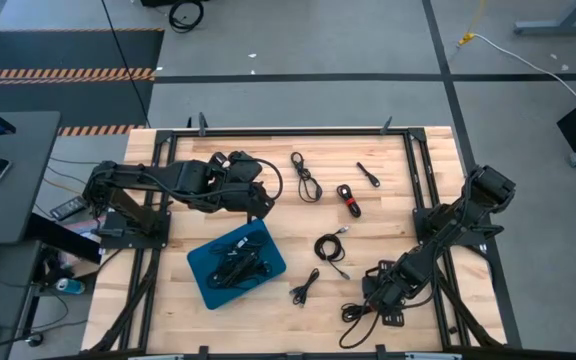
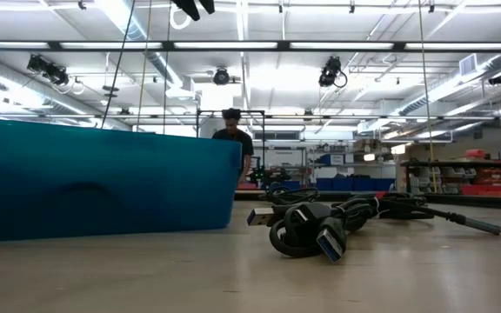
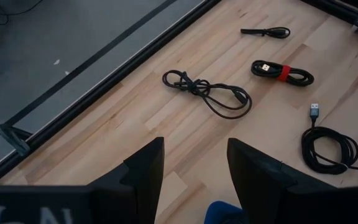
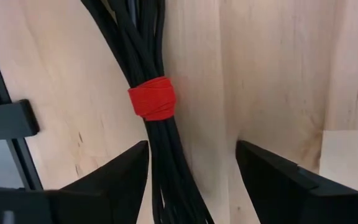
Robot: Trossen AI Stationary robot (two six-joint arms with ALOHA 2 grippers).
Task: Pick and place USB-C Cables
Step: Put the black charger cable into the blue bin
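- close against the right wrist camera lies a bundle of thin black usb-c cable bound with a red tie [image 4: 152, 98], on pale wood near the table's front right edge; the right gripper [image 4: 191, 180] hangs low over it with its fingers spread wide, one on each side of the strands, not pressing them.
- left gripper [image 3: 194, 168] stands open and holds nothing, hovering just past the far edge of the blue plastic tray [image 1: 200, 272], towards the table's back left.
- several black cables [image 1: 238, 262] lie piled inside that tray, which sits at the front left of the butcher-block wooden table [image 1: 388, 215].
- loose on the wood: a long looped cable [image 3: 207, 93] near the back rail, a short straight one [image 3: 265, 32] further right, a red-tied coil [image 3: 282, 72], a round coil [image 3: 328, 148] at mid-table, and a small bundle [image 1: 304, 288] by the front edge.
- bare wood lies between the loose cables, and more in the back right corner.
- black metal rails [image 1: 298, 131] frame the table's edges.
- a person in dark clothes [image 2: 232, 139] stands far off in the room.
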